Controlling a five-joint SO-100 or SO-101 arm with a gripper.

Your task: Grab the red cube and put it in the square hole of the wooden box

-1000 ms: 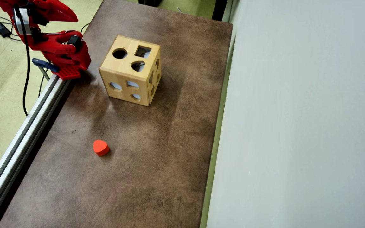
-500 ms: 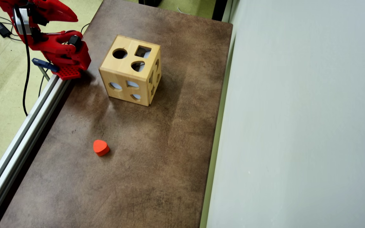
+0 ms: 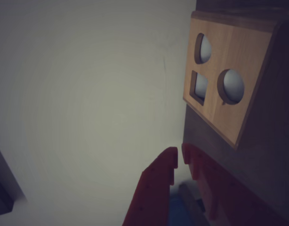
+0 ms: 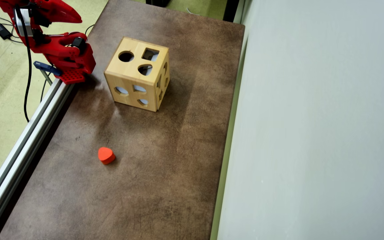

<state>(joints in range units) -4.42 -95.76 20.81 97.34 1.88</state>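
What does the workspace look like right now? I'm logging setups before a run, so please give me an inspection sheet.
Surface: brown mottled table, bare apart from two things.
Job's things: wooden box upright, square hole on its top face; no red cube seen.
Clutter: orange rounded triangle block lying apart from the box.
Gripper: gripper nearly shut, holding nothing, raised beside the box.
Cables: black cable hanging off the arm onto the floor.
Surroundings: metal rail along the table's left edge, grey wall on the right, in the overhead view.
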